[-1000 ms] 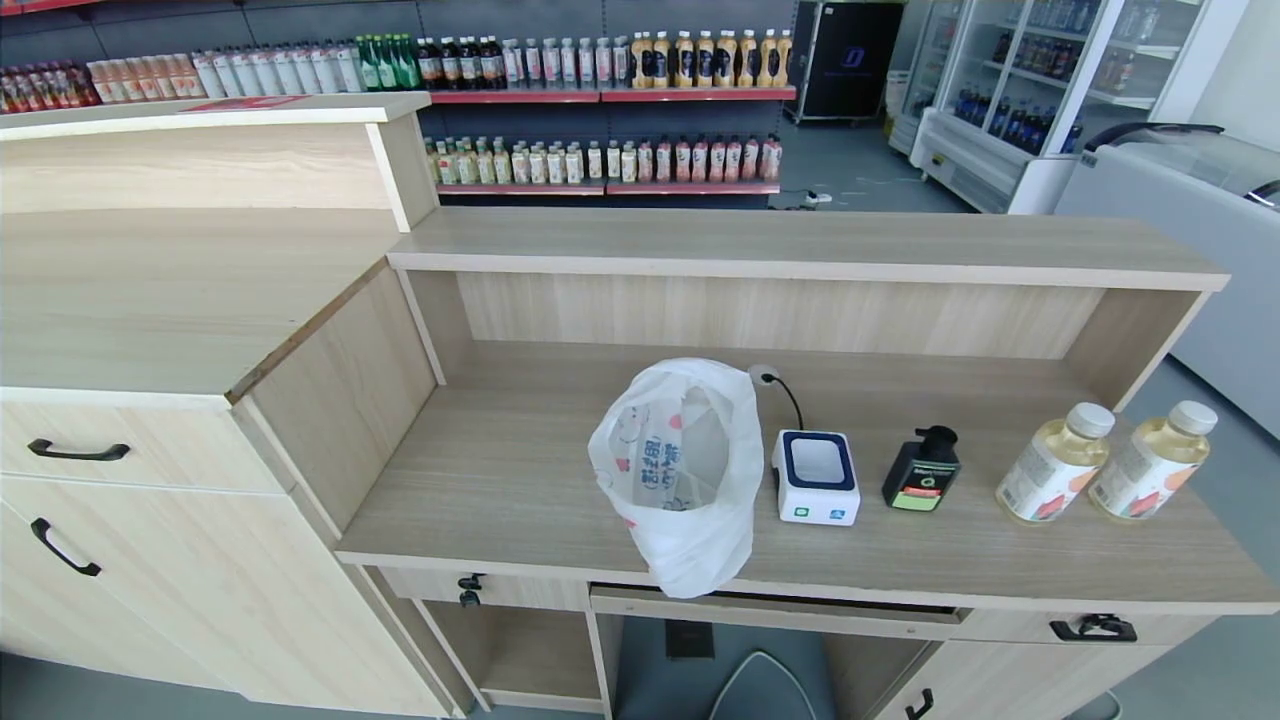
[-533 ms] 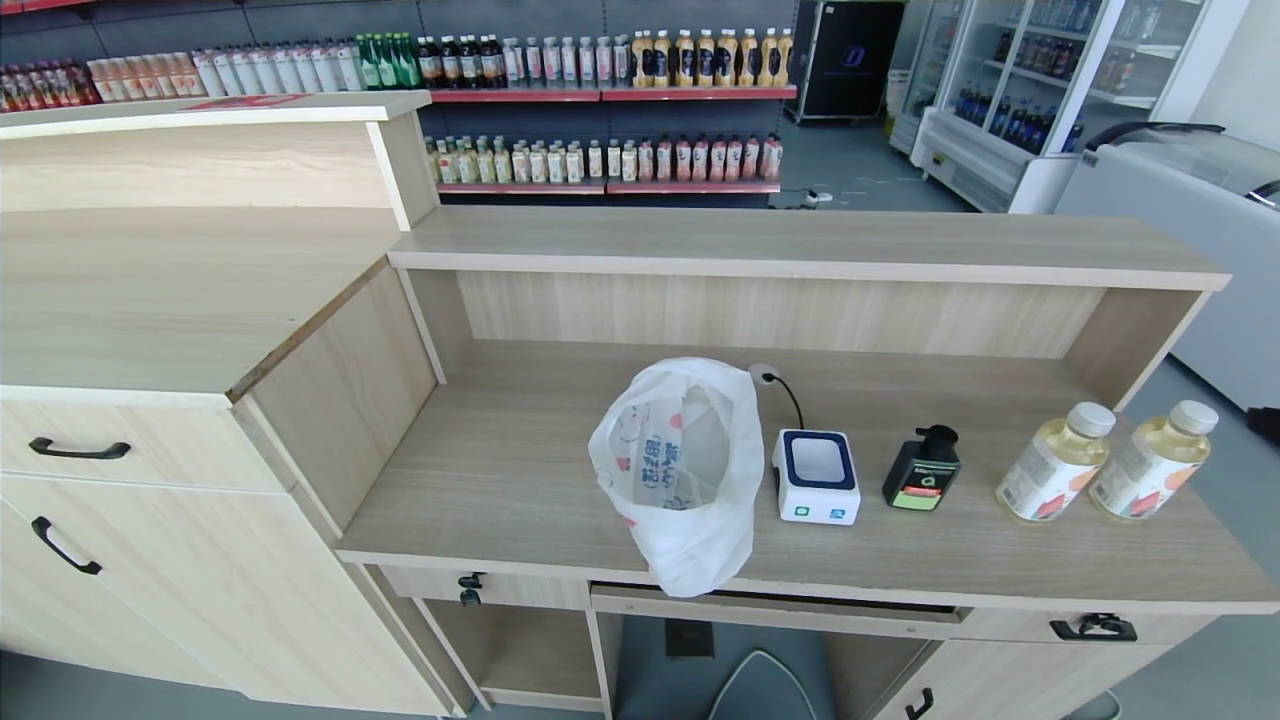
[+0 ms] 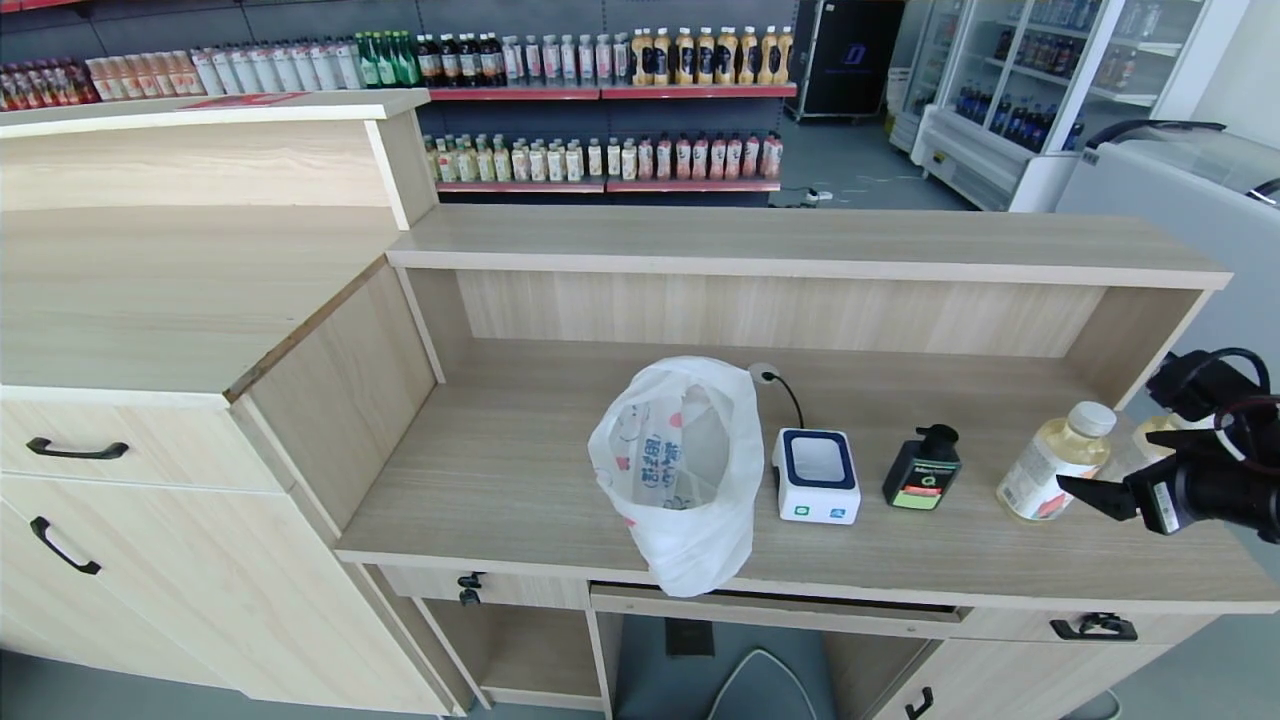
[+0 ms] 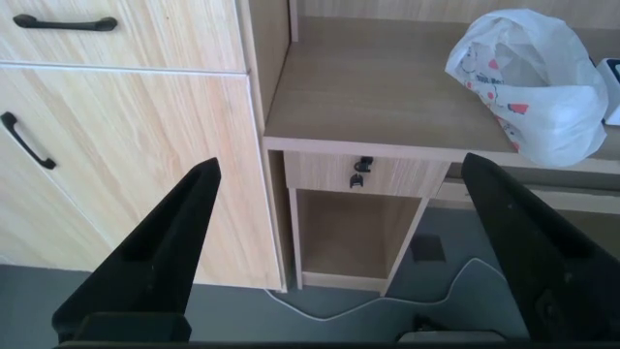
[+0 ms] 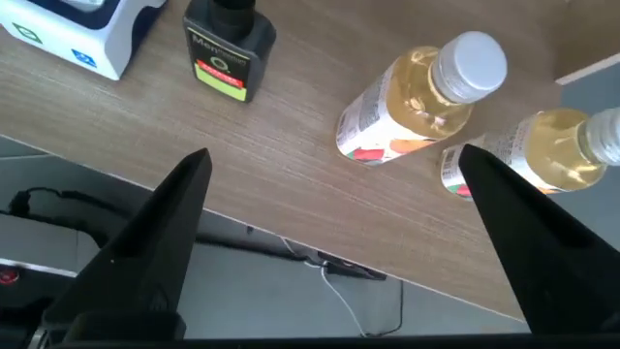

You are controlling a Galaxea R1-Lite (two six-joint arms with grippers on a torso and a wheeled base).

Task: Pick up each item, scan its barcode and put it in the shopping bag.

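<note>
Checkout counter (image 3: 520, 470) with the left arm at rest and the right arm moving toward the bottles. The right gripper (image 5: 329, 165) hangs with its jaws spread wide and nothing between them, over the front edge of the counter at its right end. Two yellow drink bottles stand side by side just beyond it: the inner yellow bottle (image 3: 1055, 462) is near the black fingertips (image 3: 1090, 493) but apart from them, and the outer yellow bottle (image 3: 1150, 430) is partly hidden behind the arm. Towards the left along the counter follow a dark pump bottle (image 3: 921, 470), the white scanner (image 3: 817, 477) with its cable, and the white shopping bag (image 3: 680, 470), whose mouth stands open and whose bottom sags over the front edge. The left gripper (image 4: 341, 163), also wide open and empty, sits low before the counter's left end, well apart from the bag.
</note>
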